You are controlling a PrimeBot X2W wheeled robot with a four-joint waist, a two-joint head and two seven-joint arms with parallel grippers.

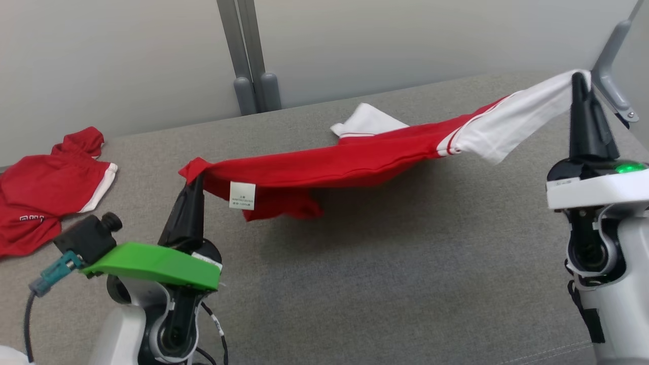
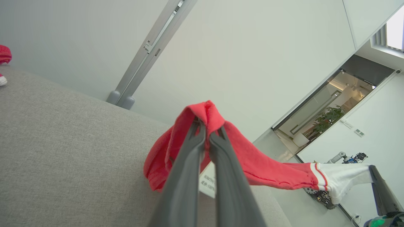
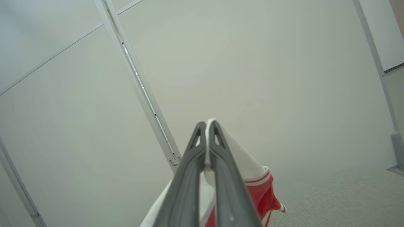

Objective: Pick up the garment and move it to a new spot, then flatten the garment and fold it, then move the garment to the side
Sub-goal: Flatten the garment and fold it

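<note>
Garment (image 1: 329, 170): red top with white sleeves, held stretched in the air above the grey table (image 1: 380, 284); its middle sags toward the table, with a white label (image 1: 242, 195) hanging near the left gripper.

Head view: left gripper (image 1: 195, 182) clamped on a red corner, above the table's near left part; right gripper (image 1: 578, 81) clamped on the end of a white sleeve, above the table's far right edge; the other white sleeve lies toward the table's far side, contact with the table not clear; a second red garment (image 1: 45, 187) lies on the table's left end, well apart.

Left wrist view: fingers pinched together through a bunch of red cloth; the cloth runs off past the table's edge to the right gripper (image 2: 372, 170).

Right wrist view: fingers closed with the sleeve's white edge between them; red-and-white cloth hangs below, above the table.

Step, as judged: carrying the lifted garment to a new spot, flattening not yet begun.

Next move, as judged: lower both ends together onto a bare part of the table, keeping the cloth taut; the sagging middle would likely touch first and may crease; release only once it lies flat.
</note>
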